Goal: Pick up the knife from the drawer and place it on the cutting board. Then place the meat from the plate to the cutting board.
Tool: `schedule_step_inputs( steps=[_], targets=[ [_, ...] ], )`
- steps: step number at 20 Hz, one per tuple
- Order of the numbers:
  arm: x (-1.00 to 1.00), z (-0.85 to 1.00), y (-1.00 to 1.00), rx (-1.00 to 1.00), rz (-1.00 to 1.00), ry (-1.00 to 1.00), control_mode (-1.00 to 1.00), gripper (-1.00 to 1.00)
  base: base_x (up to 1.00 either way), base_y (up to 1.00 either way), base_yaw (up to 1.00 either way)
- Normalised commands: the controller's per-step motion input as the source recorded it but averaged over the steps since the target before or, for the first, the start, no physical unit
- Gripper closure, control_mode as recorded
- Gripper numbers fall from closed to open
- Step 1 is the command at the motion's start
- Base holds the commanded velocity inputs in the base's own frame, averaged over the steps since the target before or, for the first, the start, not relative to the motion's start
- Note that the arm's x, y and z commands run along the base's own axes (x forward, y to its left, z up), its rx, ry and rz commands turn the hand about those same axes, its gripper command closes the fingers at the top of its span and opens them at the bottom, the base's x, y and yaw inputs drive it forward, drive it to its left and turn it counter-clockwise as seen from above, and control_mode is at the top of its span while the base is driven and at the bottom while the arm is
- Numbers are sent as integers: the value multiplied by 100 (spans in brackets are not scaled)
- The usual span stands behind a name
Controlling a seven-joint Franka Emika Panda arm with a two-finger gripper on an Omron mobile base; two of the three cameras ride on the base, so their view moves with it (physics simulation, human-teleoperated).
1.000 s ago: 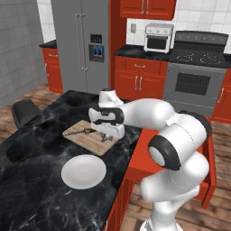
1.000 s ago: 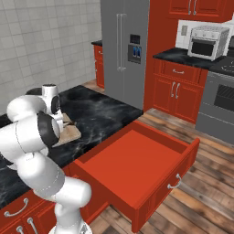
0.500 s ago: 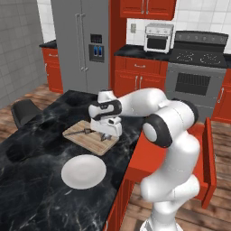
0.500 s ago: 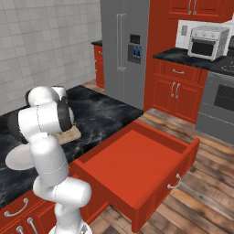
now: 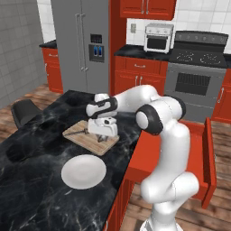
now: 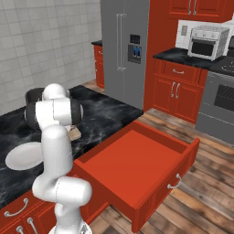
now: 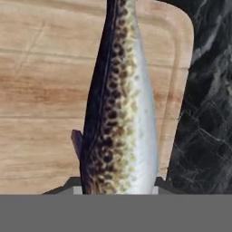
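One cutting board (image 5: 90, 136), tan wood, lies on the black marble counter (image 5: 40, 180). One white plate (image 5: 83, 171), bare, sits just in front of the board, apart from it. One knife (image 5: 80, 132), a slim dark shape, lies on the board's left part. One red drawer (image 6: 137, 167) stands pulled open with a bare red floor.

One fish, the meat (image 7: 118, 104): the hand view shows it close up, dark spotted back and pale belly, running lengthwise over the board's (image 7: 41, 90) grain near a rounded corner, with counter (image 7: 204, 113) to the side. The left base view shows the board, plate and knife; the right base view shows the drawer's inside and the plate (image 6: 25, 154).

One gripper (image 5: 103, 135), pointing straight down over the board's right part, the arm reaching left from the base, elbow bent. Its fingers are open over the meat.
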Motion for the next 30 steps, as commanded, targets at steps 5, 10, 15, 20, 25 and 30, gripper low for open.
schedule_step_inputs(
  steps=[5,10,15,20,25,30],
  targets=[
    [13,-26,31,-1,0,6,-100,100,0,0,0],
    [14,-31,42,-2,0,3,-100,-100,0,0,0],
    [1,-13,11,0,-1,-3,-100,-100,0,0,0],
    [-31,4,-1,0,-6,-6,-100,-100,0,0,0],
    [-44,28,0,0,-9,-6,-100,-100,0,0,0],
    [-43,49,-1,0,-9,-9,-100,-100,0,0,0]
  ],
)
